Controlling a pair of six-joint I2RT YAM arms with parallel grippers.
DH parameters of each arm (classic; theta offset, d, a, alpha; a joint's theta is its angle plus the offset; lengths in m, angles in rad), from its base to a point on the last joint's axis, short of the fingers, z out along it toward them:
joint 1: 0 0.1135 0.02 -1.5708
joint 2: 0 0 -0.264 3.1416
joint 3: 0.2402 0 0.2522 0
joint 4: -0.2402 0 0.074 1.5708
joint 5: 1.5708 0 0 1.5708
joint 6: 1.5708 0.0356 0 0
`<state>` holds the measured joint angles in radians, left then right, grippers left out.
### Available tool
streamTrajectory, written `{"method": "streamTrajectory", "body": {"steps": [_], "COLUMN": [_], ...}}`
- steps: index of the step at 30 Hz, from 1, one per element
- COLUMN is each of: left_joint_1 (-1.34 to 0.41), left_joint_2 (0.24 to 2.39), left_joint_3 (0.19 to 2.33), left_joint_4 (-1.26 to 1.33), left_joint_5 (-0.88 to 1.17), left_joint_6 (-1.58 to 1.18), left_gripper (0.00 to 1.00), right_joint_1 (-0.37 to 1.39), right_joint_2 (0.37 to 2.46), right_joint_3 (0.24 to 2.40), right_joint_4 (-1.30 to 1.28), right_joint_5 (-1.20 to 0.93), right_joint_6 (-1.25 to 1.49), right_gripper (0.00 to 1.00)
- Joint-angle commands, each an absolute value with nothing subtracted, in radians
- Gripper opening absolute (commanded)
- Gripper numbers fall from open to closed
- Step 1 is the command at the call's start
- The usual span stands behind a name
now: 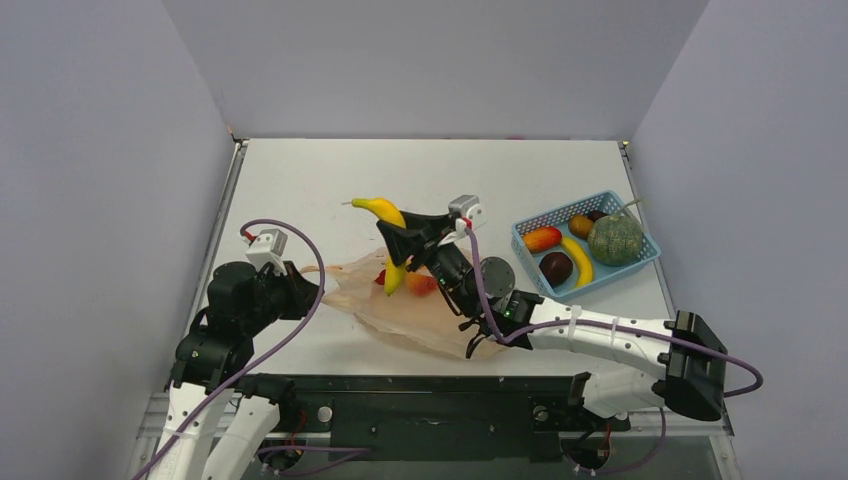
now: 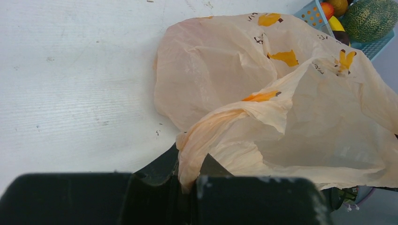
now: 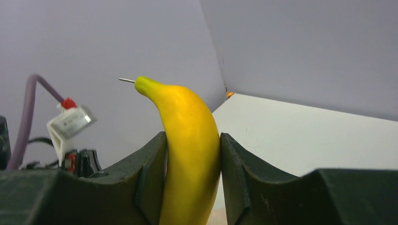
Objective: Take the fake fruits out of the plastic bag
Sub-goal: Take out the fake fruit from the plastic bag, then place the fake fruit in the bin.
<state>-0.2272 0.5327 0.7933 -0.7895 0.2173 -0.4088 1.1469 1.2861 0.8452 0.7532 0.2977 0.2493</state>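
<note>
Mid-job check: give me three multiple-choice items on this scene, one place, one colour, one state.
1. The banana in the right gripper is: A) held up over the plastic bag; B) in the basket; C) lying inside the bag.
2. The basket is: A) red; B) light blue; C) black.
3. The left gripper is: A) open; B) shut on nothing; C) shut on the plastic bag.
Answers: 1A, the top view shows it in the air over the bag; 2B, its walls are blue; 3C, bag plastic is pinched in it.
</note>
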Motion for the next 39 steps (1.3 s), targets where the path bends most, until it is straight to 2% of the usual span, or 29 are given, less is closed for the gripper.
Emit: {"method": "streamTrajectory", "body": {"steps": [1,9,18,23,31,35,39], "left_joint_1": [-0.222,-0.223,-0.221,-0.221,-0.221,-0.222,-0.222], "left_joint_2": [0.533,0.514,0.512,0.517,0.521,0.517,0.504], "left_joint_3": [0.802,0.801,0.801,0.800,0.801,0.801,0.799], "left_joint_4": [-0.751,-0.749,-0.745,-0.746,-0.746,-0.746,-0.744], "left_joint_5": [0.236,0.236,0.248,0.246,0.245,0.246,0.250], "left_joint_6": [-0.397,-0.397,-0.393,-0.393,-0.394,-0.393,-0.393], "left_gripper": [0.00,0.00,0.00,0.00,0.00,0.00,0.00], "right_joint_1": [1.139,0.975,0.645,0.441,0.214,0.197,0.194], "right_joint_2": [1.299,1.166,0.975,0.906,0.991,1.113,1.200], "right_joint_3": [0.974,0.922,0.738,0.639,0.613,0.684,0.733], "right_joint_4": [0.610,0.422,0.125,-0.009,-0.076,-0.104,-0.161], "right_joint_5": [0.456,0.522,0.713,0.693,0.682,0.613,0.670], "right_joint_6": [0.282,0.471,0.557,0.630,0.673,0.621,0.583], "right_gripper": [0.00,0.00,0.00,0.00,0.00,0.00,0.00]}}
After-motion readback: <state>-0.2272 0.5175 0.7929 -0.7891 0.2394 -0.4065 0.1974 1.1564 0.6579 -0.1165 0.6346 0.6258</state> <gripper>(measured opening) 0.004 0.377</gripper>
